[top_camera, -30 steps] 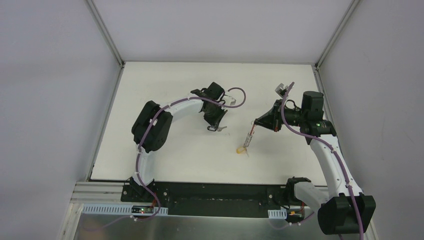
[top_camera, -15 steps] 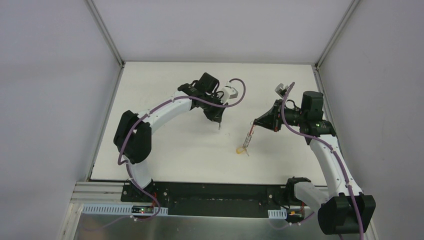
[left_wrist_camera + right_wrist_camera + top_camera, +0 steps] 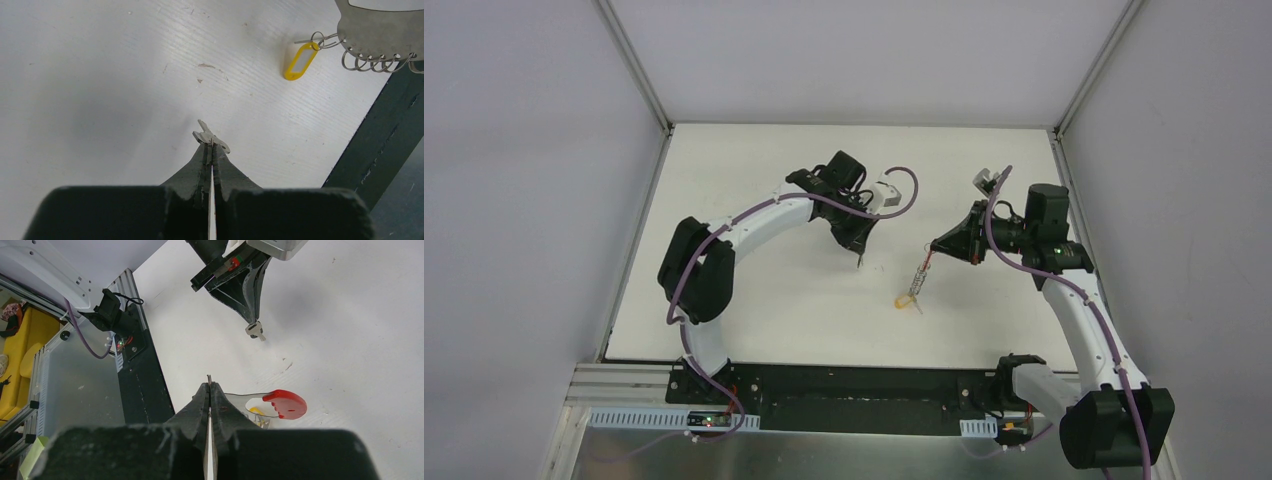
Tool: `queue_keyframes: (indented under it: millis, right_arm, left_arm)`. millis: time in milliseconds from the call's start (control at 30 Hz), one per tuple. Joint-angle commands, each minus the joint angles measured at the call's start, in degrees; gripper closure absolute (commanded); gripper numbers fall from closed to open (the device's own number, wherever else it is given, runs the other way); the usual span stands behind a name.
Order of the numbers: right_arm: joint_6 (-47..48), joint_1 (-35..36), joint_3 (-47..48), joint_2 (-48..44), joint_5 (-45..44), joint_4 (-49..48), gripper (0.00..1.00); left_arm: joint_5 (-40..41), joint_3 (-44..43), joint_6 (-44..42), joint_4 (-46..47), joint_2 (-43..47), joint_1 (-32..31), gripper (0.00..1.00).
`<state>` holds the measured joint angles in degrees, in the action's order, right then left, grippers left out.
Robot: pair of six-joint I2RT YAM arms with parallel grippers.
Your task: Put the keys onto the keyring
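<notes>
Left gripper out over the table, left of centre, pointing down. Jaws pressed together on a small silver key, pinched at the very tips, with most of it sticking out beyond them. Height of the key above the table not clear.

Further right, well apart from the key, the bunch: a row of silver rings strung along the edge of a grey strap, with a yellow tag at the low end. Tag on the table or just above it; cannot tell which.

Right of that, the right gripper, reaching in from the right side, tilted down toward the centre. Jaws shut on the strap's thin edge, with the bunch hanging aslant below, down and to the left. Red tip on the strap's end, showing just beside the right fingers in the wrist view.
</notes>
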<state>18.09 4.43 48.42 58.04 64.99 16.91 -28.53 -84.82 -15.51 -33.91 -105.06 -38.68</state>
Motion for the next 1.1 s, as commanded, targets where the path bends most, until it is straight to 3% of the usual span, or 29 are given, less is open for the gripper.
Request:
queue_keyframes:
  millis: [0,333,633,733,933,1067]
  right_arm:
    - [0.42,0.27,-0.18,-0.11,1.99,-1.90,1.00]
    - [-0.92,0.40,-0.59,1.03,2.69,-3.06,1.00]
    - [-10.49,2.87,-0.88,4.96,6.80,-13.05,1.00]
    - [-16.14,5.03,0.42,7.60,7.45,-15.70,1.00]
    - [-17.82,11.44,5.27,12.83,3.25,-13.92,1.00]
    - [-19.81,13.55,7.52,14.94,2.90,-15.87,1.00]
  left_arm:
    - [2.52,-3.64,-0.38,-3.69,-2.70,-0.70,1.00]
    - [-4.18,1.32,0.89,2.46,2.07,-0.66,1.00]
    - [-11.63,-2.83,-2.77,-0.03,12.71,-0.78,1.00]
    - [-12.00,-4.70,-5.39,-3.56,15.79,-1.52,1.00]
    - [-5.32,-12.36,-10.59,-17.11,18.05,-4.97,1.00]
    - [-6.94,-14.24,-11.58,-22.58,19.04,-5.40,1.00]
